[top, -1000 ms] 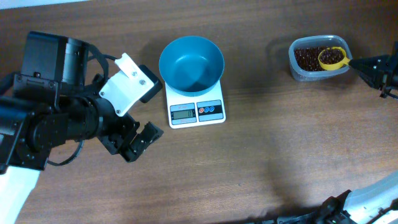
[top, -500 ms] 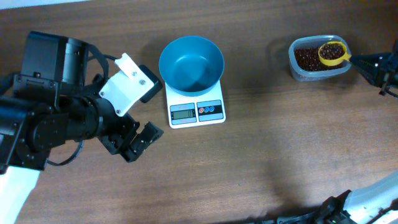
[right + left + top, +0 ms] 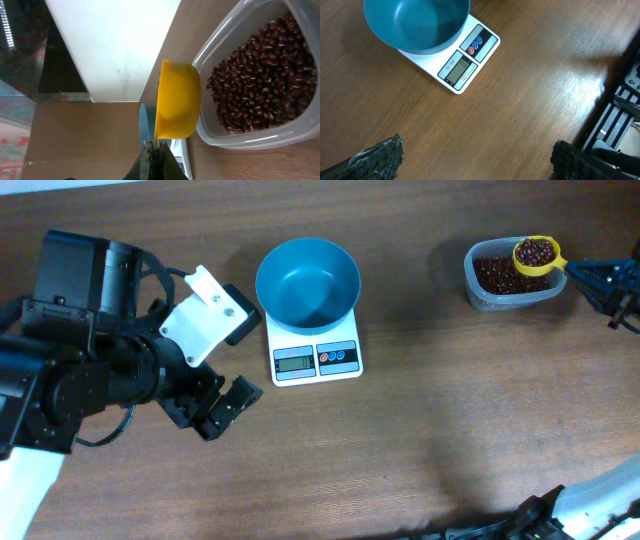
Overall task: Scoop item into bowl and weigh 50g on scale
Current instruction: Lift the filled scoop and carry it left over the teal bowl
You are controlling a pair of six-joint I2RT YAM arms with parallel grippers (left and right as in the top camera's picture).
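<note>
The right hand (image 3: 582,274), clamped shut on the yellow scoop (image 3: 540,269), has lifted it out of the clear tub (image 3: 500,300) at upper right, loaded with beans (image 3: 535,250). Transfer is the likely next step: the blue bowl (image 3: 307,280) sits empty on the scale (image 3: 316,360), upper centre. The left hand (image 3: 224,408) is fully open and holds nothing.

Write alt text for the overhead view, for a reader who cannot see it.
The right gripper holds a yellow scoop full of red-brown beans over a clear tub of more beans at far right. An empty blue bowl sits on a white scale at centre; the left gripper hangs open to its left, holding nothing.
</note>
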